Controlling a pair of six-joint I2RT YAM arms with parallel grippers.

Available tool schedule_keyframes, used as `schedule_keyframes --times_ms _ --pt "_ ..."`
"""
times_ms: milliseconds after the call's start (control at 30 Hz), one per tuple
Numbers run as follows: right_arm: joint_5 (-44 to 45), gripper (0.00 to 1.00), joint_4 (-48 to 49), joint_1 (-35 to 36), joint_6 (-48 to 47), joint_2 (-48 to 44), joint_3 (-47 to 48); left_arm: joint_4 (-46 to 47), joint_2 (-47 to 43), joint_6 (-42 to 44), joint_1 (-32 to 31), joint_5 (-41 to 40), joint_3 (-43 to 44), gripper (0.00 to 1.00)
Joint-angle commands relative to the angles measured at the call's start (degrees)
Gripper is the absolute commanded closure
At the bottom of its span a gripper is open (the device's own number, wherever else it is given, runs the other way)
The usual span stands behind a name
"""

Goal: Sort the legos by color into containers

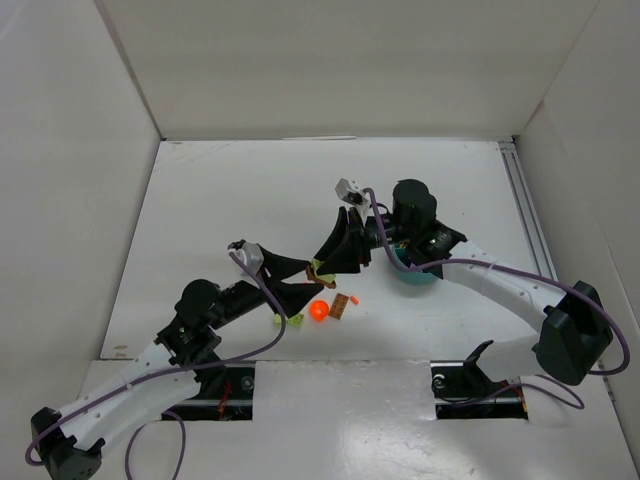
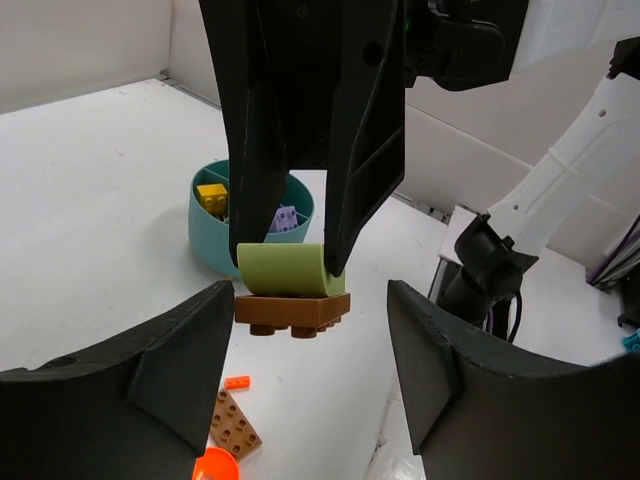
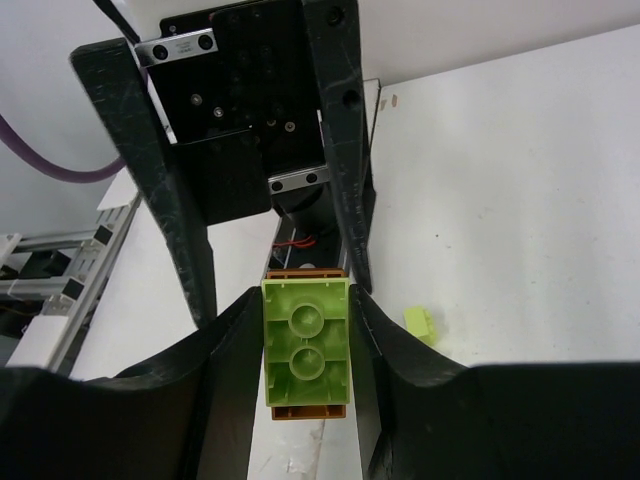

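Observation:
My right gripper (image 3: 306, 335) is shut on a lime green lego (image 3: 306, 345) that has a brown plate (image 3: 310, 411) stuck to it. It holds the pair in the air above the table. In the left wrist view the brown plate (image 2: 292, 312) hangs studs-down under the green lego (image 2: 285, 270). My left gripper (image 2: 310, 305) stands open around the plate, with its left finger close beside it and a gap on the right. The teal bowl (image 2: 205, 235) behind holds a yellow lego (image 2: 212, 195) and a purple lego (image 2: 285, 218) in separate compartments.
On the table below lie a round orange piece (image 1: 319, 310), a brown plate (image 1: 340, 306), a tiny orange piece (image 1: 354, 299) and two lime legos (image 1: 296, 320). The right arm covers most of the bowl (image 1: 415, 277). White walls enclose the table.

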Motion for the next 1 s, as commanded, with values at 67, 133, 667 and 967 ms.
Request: schedule_keyframes --times_ms 67,133,667,967 --pt "-0.56 0.91 3.92 0.58 0.36 -0.94 1.0 2.14 -0.92 0.8 0.05 0.4 -0.01 0.47" --pt "-0.56 0.91 3.92 0.58 0.36 -1.55 1.0 2.14 -0.92 0.8 0.05 0.4 0.51 0.55" --pt "0.5 0.91 4.45 0.58 0.36 -2.61 1.53 1.0 0.13 0.28 0.05 0.4 0.52 0.73" --pt "0.5 0.92 4.45 -3.72 0.36 -3.14 -0.58 -1.02 -3.55 -0.34 0.05 -4.68 -0.01 0.88"
